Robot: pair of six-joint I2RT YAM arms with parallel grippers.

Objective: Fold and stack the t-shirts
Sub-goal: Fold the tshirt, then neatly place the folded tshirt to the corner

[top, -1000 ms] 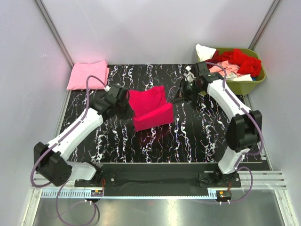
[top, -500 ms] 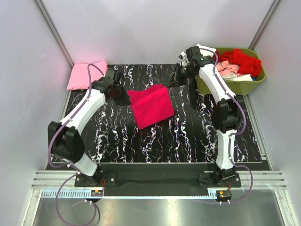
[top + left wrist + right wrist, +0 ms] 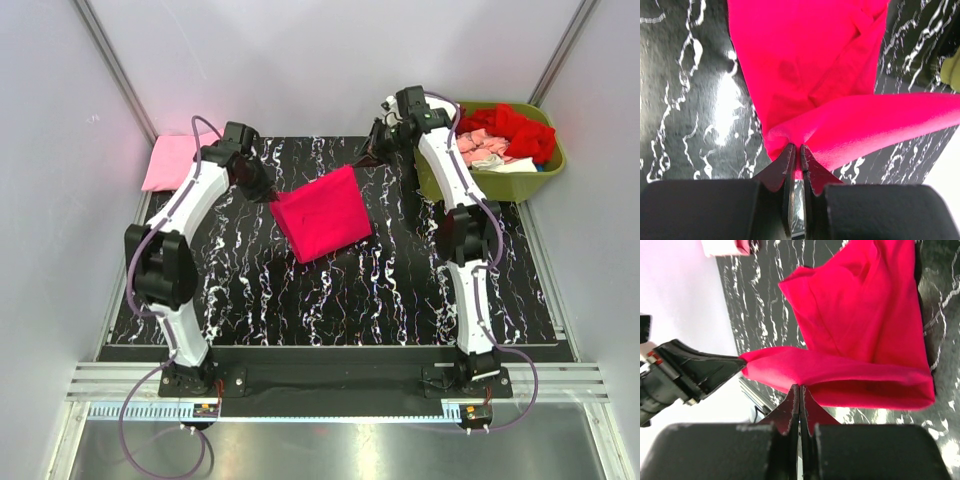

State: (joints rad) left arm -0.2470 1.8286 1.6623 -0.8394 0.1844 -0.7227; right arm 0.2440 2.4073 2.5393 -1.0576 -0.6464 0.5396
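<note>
Presently the left gripper (image 3: 795, 148) is closed tight, its two dark fingers pinching a bunched corner of the bright magenta-pink t-shirt (image 3: 322, 215), with cloth spilling out on both sides of the tips. The right gripper (image 3: 799, 387) is likewise clamped on the shirt's edge, its fingers pressed together with only a thin seam of fabric between them. In the top view the two grippers are held above the far half of the table (image 3: 300, 300), the left one towards the left and the right one further back and to the right. The shirt's upper edge is stretched between them in a slanted line. From that edge the cloth hangs as a folded panel, doubled over itself with a loose fold visible in both wrist views. Whether its lower edge touches the black marbled surface cannot be determined; a shadow lies on the surface just beneath it. A light pink t-shirt (image 3: 170, 160) lies folded flat at the far left corner, partly hidden behind the left arm and well apart from the held shirt. At the far right corner stands an olive-green basket (image 3: 548, 168), just beside the right arm, holding crumpled red t-shirts (image 3: 518, 128) with pale pink and white cloth below them.
</note>
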